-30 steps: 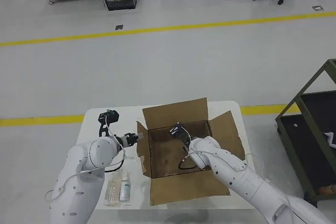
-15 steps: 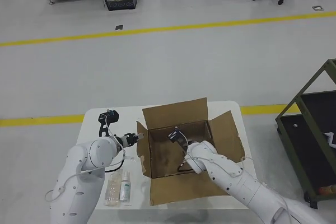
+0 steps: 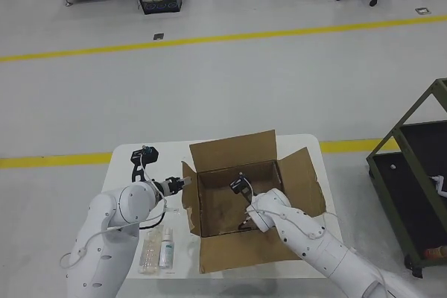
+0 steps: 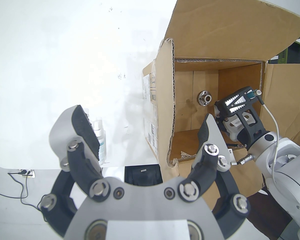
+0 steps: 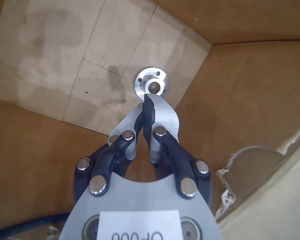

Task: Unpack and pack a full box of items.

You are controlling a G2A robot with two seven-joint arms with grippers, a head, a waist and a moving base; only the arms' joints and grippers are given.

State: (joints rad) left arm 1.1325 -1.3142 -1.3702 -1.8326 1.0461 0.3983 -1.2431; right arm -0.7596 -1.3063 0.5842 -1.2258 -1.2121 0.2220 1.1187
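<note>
Swings right gripper (image 5: 146,111), fingers pinched together, back over metal flange (image 5: 151,83) on box (image 3: 235,149) floor; nothing gripped. Keeps left gripper (image 4: 146,121) wide, empty, beside box. Looks like unpacking's last pick, pending.

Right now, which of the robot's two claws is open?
The left gripper, outside the box: it is spread wide. The right gripper, down inside the box, is pinched shut.

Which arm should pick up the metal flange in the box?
Right: its gripper is inside the box, with its shut tips close to the flange. The left gripper hangs open outside the box wall.
</note>
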